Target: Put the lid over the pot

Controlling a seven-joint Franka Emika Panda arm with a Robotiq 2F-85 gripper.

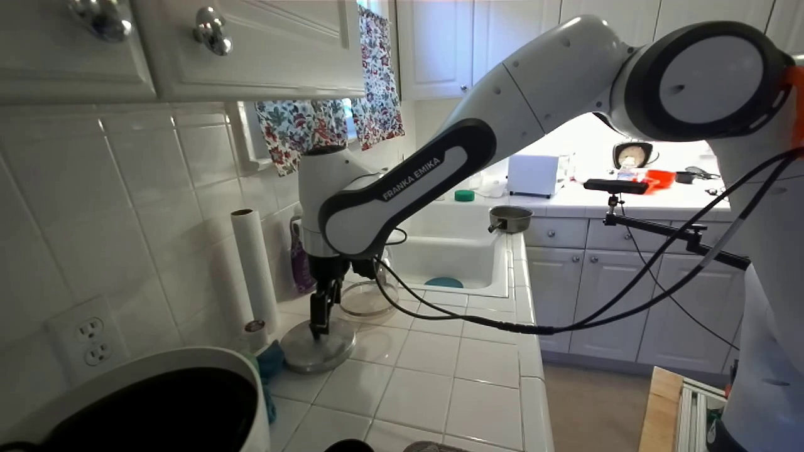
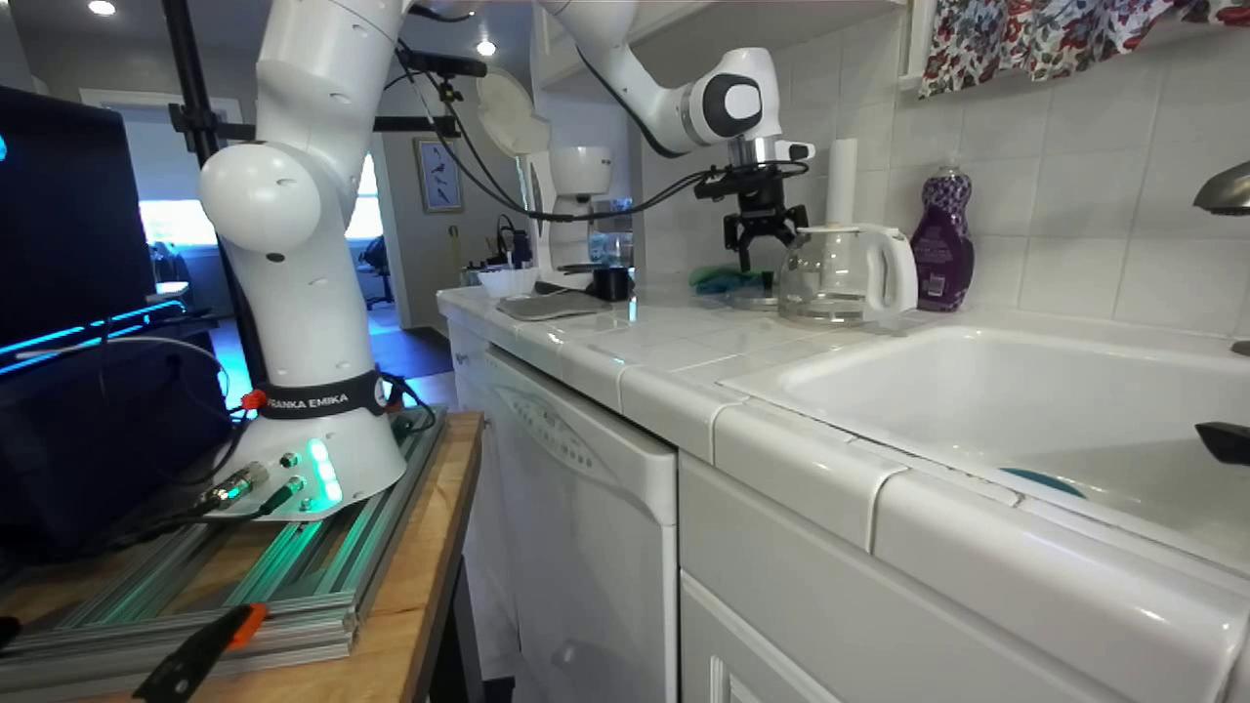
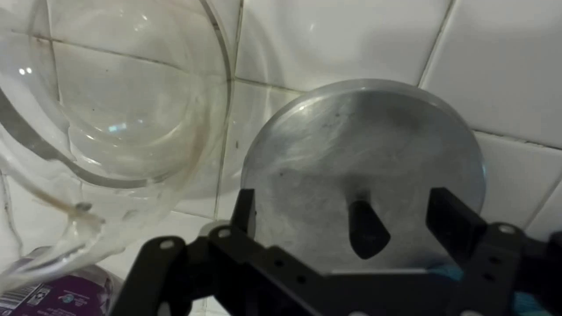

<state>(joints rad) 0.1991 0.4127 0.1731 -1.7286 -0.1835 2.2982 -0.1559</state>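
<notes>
One end effector (image 3: 344,209) spread wide over the lid (image 3: 351,149), black knob (image 3: 367,232) showing between the fingers (image 3: 244,210), lid flat on the counter (image 1: 421,367), carafe (image 2: 845,273) just beside it, pot (image 1: 514,220) well apart by a corner of the sink (image 1: 452,260)

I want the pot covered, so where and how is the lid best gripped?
By the black knob, from straight above, I'd say, with the gripper closing on its sides: it stands up from the middle of the lid, which lies flat on the tiles.
</notes>
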